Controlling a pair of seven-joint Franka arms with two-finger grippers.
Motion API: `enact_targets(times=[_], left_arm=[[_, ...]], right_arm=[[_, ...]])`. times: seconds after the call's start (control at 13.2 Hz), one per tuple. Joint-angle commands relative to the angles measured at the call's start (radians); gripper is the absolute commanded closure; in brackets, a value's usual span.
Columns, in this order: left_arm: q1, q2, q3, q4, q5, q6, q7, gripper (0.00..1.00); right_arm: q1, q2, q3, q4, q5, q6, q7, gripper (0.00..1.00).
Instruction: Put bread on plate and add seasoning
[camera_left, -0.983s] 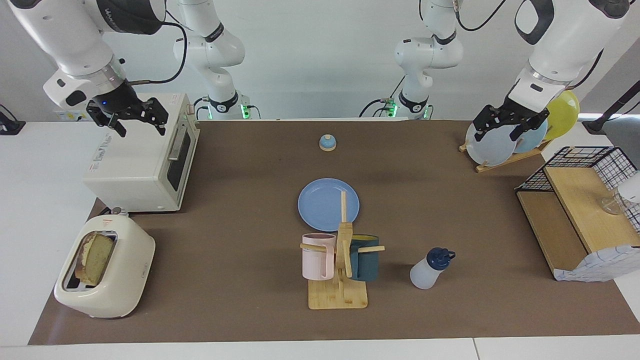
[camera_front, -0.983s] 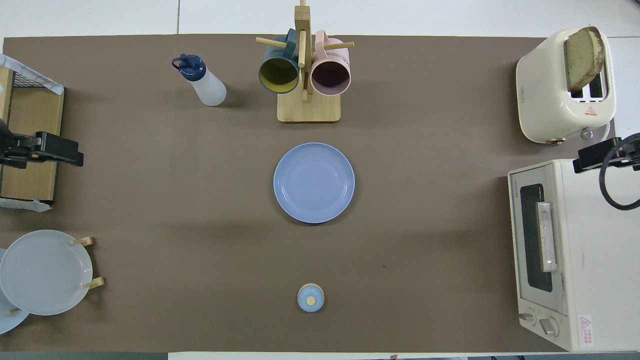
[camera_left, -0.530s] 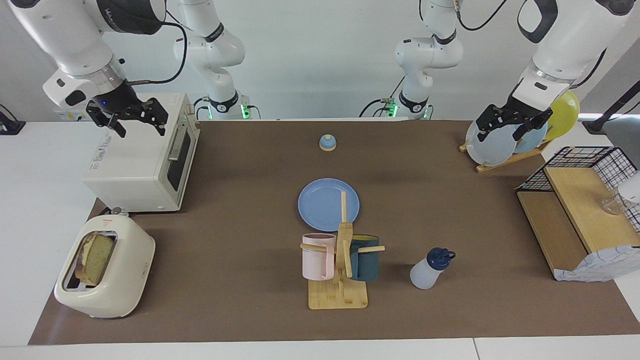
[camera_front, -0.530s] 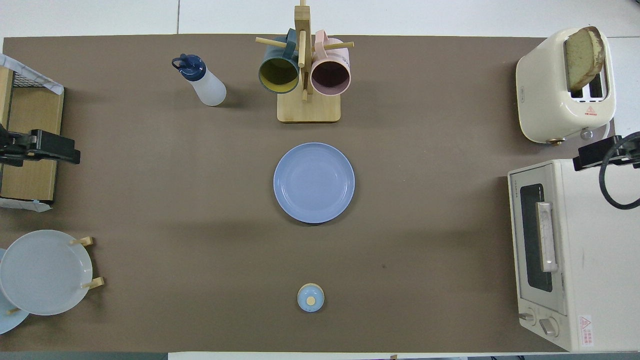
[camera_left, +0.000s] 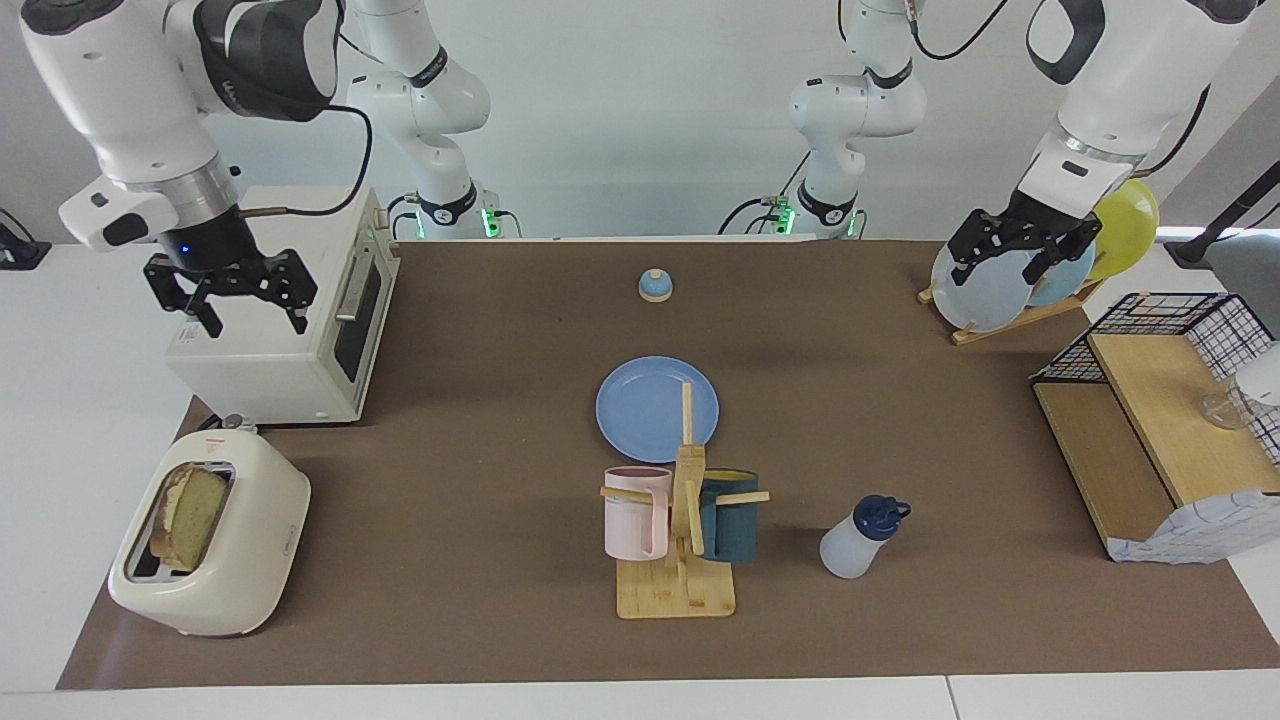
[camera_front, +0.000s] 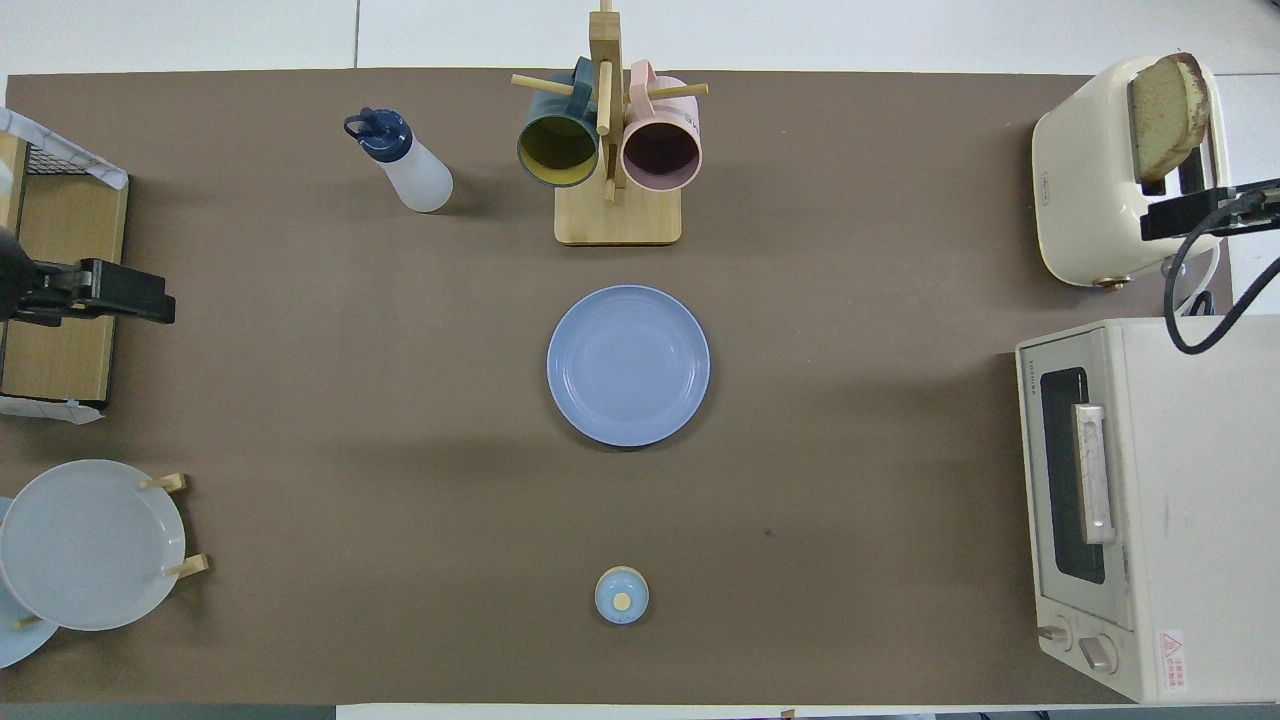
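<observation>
two pincers are hanging in the air, both holding nothing. my right pincer (camera_left: 228, 291) is hovering over the cream toaster at the right arm's end of the tabletop (camera_left: 480, 420), its fingers spread apart. my left pincer (camera_left: 1020, 243) is hovering over the rack of upright plates (camera_left: 985, 285) at the left arm's end, fingers spread as well. the bread (camera_left: 192, 512) is standing in a slot of the cream toaster (camera_left: 215, 545), which is sitting farther from me than the toaster oven. the plate (camera_left: 656, 408) is lying bare in the middle of the tabletop, with a small bell (camera_left: 655, 285) nearer to me. a wooden mug stand (camera_left: 680, 545) with a pink mug (camera_left: 634, 512) and a dark teal mug (camera_left: 728, 518) is standing just past the plate, farther from me. the seasoning (camera_left: 860, 538) is standing beside the mug stand, toward the left arm's end.
</observation>
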Motion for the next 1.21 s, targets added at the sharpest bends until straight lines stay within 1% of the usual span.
enact_targets(times=[0.0, 0.08, 0.15, 0.3, 0.38, 0.45, 0.61, 0.68, 0.76, 0.91, 0.98, 1.13], left_arm=[[-0.074, -0.094, -0.001, -0.198, 0.008, 0.238, -0.068, 0.0], [-0.092, -0.129, -0.001, -0.277, 0.008, 0.345, -0.111, 0.0], [-0.115, -0.157, -0.001, -0.356, 0.008, 0.442, -0.131, 0.0], [-0.151, -0.168, -0.001, -0.449, 0.009, 0.567, -0.13, 0.0], [-0.171, -0.165, -0.001, -0.489, 0.011, 0.646, -0.13, 0.0], [-0.186, -0.157, -0.001, -0.542, 0.014, 0.758, -0.127, 0.0], [-0.204, -0.127, -0.003, -0.627, 0.035, 0.935, -0.127, 0.0], [-0.206, -0.104, -0.003, -0.661, 0.089, 1.024, -0.128, 0.0], [-0.206, -0.07, -0.004, -0.684, 0.119, 1.11, -0.129, 0.0], [-0.214, 0.002, -0.003, -0.708, 0.121, 1.257, -0.129, 0.0], [-0.214, 0.019, -0.003, -0.722, 0.121, 1.318, -0.13, 0.0], [-0.214, 0.085, -0.003, -0.733, 0.115, 1.455, -0.135, 0.0]], right_arm=[[-0.084, 0.15, 0.01, 0.147, -0.006, 0.004, -0.13, 0.0], [-0.099, 0.211, 0.01, 0.234, 0.0, -0.005, -0.163, 0.0], [-0.112, 0.248, 0.013, 0.279, -0.003, -0.013, -0.169, 0.0], [-0.11, 0.3, 0.019, 0.308, -0.009, 0.028, -0.169, 0.0], [-0.115, 0.325, 0.019, 0.324, -0.006, 0.079, -0.169, 0.0], [-0.122, 0.334, 0.019, 0.316, 0.003, 0.163, -0.169, 0.0], [-0.115, 0.321, 0.019, 0.202, 0.009, 0.377, -0.166, 0.0], [-0.11, 0.318, 0.021, 0.184, 0.023, 0.418, -0.149, 0.0], [-0.106, 0.315, 0.022, 0.181, 0.05, 0.417, -0.12, 0.0], [-0.106, 0.299, 0.024, 0.151, 0.057, 0.417, -0.119, 0.0], [-0.096, 0.292, 0.024, 0.117, 0.057, 0.44, -0.11, 0.0], [-0.079, 0.255, 0.024, 0.007, 0.057, 0.548, -0.112, 0.0]])
